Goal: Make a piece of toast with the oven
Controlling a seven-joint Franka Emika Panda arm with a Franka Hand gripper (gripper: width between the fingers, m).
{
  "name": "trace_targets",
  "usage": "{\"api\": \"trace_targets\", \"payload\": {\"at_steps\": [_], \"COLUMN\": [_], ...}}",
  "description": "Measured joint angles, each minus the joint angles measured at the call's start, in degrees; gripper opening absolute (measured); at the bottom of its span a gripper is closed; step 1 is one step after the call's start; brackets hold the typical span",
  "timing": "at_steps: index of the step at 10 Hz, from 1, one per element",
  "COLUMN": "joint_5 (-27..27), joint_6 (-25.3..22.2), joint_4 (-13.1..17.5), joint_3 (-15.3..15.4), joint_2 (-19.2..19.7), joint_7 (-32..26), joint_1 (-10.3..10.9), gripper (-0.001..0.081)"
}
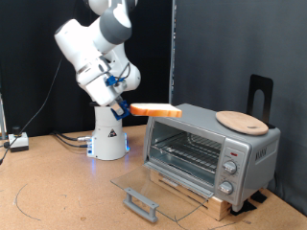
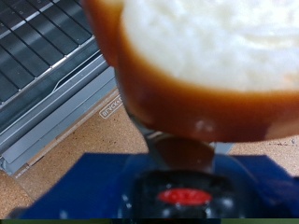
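Door lies dropped open in front of the oven, rack bare. Gripper clenches the toast, held flat just above the oven's top corner, exterior view's left. Judgement: keep the slice level, line it up with the rack.

small label on oven front edge, partly legible, roughly 'BLACK+'; no other text legible.

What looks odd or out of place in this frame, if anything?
A round wooden plate sits on top of the oven, an unusual spot. The oven's glass door lies fully open, and the claw holds the toast level in the air beside it. Nothing looks spilled or damaged.
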Motion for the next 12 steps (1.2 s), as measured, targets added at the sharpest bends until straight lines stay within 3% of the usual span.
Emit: {"api": "trace_targets", "payload": {"at_steps": [3, 5, 9, 12], "joint_5": [1.3, 2.6, 2.2, 4.4], "joint_6": [0.9, 5.1, 9.6, 11.6], "joint_4": [-0.5, -0.8, -0.7, -0.7], "joint_3": [0.3, 0.8, 2.3, 2.8], "joint_2": [0.2, 2.0, 9.8, 15.2], "joint_7": [-2.9, -5.7, -7.4, -12.3], "joint_1": [0.9, 1.9, 2.0, 3.0], "gripper": [0.0429, 0.0429, 0.0429, 0.0429]}}
